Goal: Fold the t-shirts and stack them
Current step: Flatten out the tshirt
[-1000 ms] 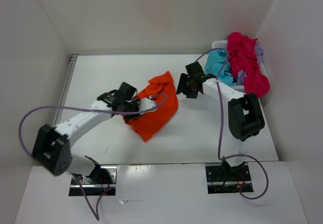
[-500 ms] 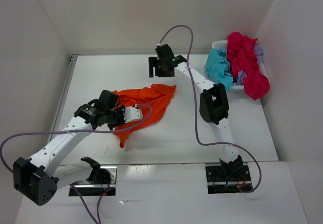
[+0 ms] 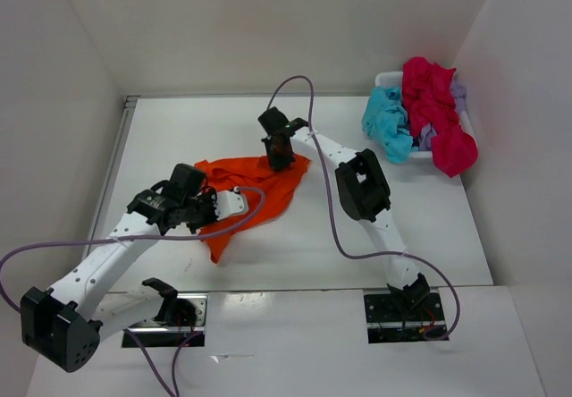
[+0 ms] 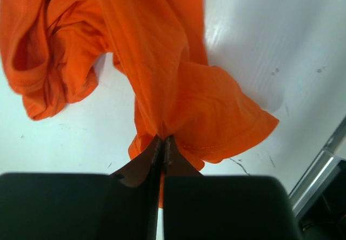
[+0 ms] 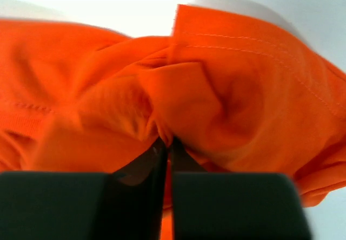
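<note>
Left end effector (image 4: 162, 141) pinching orange t-shirt (image 4: 173, 78), right end effector (image 5: 166, 142) clamped on it (stitched hem visible)

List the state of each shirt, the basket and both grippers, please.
orange t-shirt: unfolded, crumpled, gripped at two places.
basket: holds three shirts.
turquoise t-shirt: crumpled, hanging over the basket's edge.
magenta t-shirt: crumpled, on top of the pile.
lavender t-shirt: crumpled, mostly hidden.
left gripper: shut on the orange t-shirt.
right gripper: shut on the orange t-shirt.
</note>
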Controlling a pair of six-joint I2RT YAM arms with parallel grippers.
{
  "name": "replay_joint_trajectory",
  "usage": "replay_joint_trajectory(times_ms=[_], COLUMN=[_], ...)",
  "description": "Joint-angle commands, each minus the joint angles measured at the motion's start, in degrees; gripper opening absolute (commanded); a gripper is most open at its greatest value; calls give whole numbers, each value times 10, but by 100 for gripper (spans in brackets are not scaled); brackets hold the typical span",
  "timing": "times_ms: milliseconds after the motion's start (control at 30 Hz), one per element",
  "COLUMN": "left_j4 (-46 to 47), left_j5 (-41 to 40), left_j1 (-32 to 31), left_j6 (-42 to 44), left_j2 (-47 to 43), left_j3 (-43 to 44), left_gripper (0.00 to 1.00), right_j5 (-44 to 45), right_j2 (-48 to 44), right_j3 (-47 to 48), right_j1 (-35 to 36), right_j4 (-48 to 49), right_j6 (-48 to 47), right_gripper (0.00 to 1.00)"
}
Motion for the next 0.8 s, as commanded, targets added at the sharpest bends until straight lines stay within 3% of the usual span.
replay_joint_trajectory(times_ms=[0, 100, 233, 367, 500, 533, 700, 767], left_j4=[34, 87, 196, 226, 218, 191, 144, 123], left_j5=[-26, -74, -173, -167, -167, -155, -150, -131], left_j1=[22, 40, 114, 171, 177, 172, 131, 121], left_j6=[-19, -27, 21, 62, 123, 156, 197, 204], left_j2=[-17, -17, -22, 4, -16, -42, -144, -165], left_j3=[0, 0, 38, 120, 114, 100, -56, -82], left_gripper=[0, 0, 0, 0, 0, 0, 0, 0], right_j5=[19, 49, 112, 146, 152, 141, 38, 19], right_j2=[-5, -45, -139, -237, -355, -375, -470, -476], right_j3=[10, 41, 62, 11, -122, -198, -434, -451], right_j1=[-7, -19, -52, -77, -77, -82, -107, -107], right_j4=[-9, -14, -23, -36, -36, -36, 35, 47], right_j6=[3, 9, 14, 19, 69, 102, 172, 184], right_gripper=[0, 0, 0, 0, 0, 0, 0, 0])
